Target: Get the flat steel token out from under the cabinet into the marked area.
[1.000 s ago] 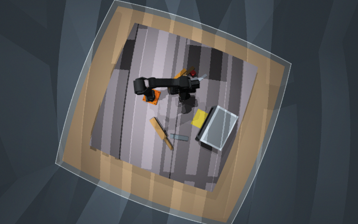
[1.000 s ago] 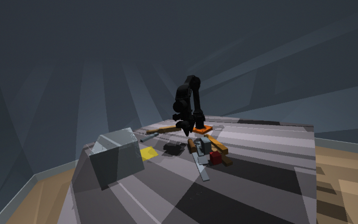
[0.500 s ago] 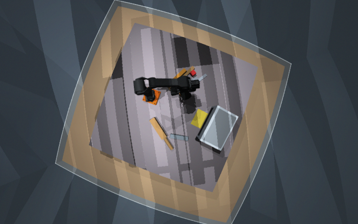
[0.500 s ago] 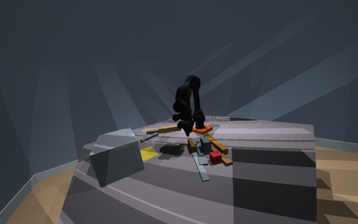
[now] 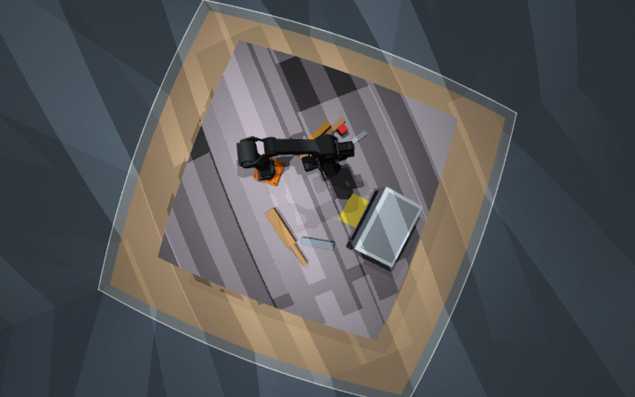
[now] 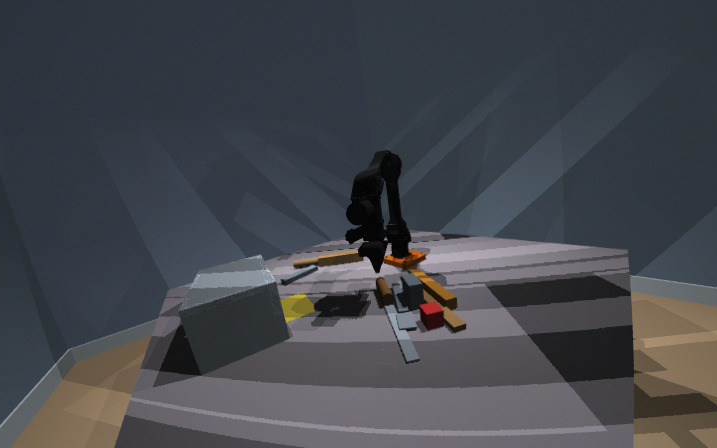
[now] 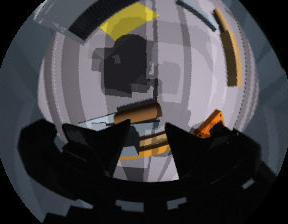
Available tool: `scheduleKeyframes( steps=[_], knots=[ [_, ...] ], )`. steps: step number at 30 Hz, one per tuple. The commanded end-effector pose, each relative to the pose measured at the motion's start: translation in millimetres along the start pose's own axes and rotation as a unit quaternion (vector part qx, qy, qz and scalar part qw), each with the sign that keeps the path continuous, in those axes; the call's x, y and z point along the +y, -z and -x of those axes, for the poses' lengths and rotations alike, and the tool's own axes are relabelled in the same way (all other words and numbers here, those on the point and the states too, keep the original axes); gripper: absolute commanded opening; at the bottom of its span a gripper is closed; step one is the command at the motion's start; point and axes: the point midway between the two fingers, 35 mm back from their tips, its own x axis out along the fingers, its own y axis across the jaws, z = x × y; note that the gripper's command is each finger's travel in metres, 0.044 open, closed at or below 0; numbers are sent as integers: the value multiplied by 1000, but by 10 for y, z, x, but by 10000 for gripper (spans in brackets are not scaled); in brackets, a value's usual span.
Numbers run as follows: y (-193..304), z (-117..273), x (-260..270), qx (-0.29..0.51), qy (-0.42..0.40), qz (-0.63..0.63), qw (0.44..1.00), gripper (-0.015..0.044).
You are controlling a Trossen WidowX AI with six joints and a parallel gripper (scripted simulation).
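Marked area (image 5: 354, 211) (image 6: 297, 307) (image 7: 129, 21) before cabinet (image 5: 390, 227) (image 6: 236, 320) (image 7: 60, 20), block (image 6: 431, 315) (image 5: 342, 128) beside strips (image 6: 402, 336) (image 5: 360, 136).

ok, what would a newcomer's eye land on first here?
Probably the black arm, arched over the table from its orange base plate. Then the yellow patch, right in front of the pale grey cabinet. The small red cube also pops, amid the clutter of bars near the pincer.

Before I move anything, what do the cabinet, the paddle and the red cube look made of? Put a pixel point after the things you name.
Cabinet (image 5: 390, 228) (image 6: 236, 328): perhaps painted metal, smooth grey.
Paddle (image 5: 280, 227) (image 6: 338, 258) (image 7: 230, 57): probably plain wood, evenly tan.
Red cube (image 5: 342, 128) (image 6: 431, 315): plastic or painted wood, uniformly coloured.
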Motion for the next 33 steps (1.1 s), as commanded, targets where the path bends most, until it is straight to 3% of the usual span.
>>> scheduleKeyframes(
  steps=[1,33],
  knots=[
    [4,-1,-1,2,1,18,1000,270],
    [1,-1,0,2,0,144,990,270]
  ],
)
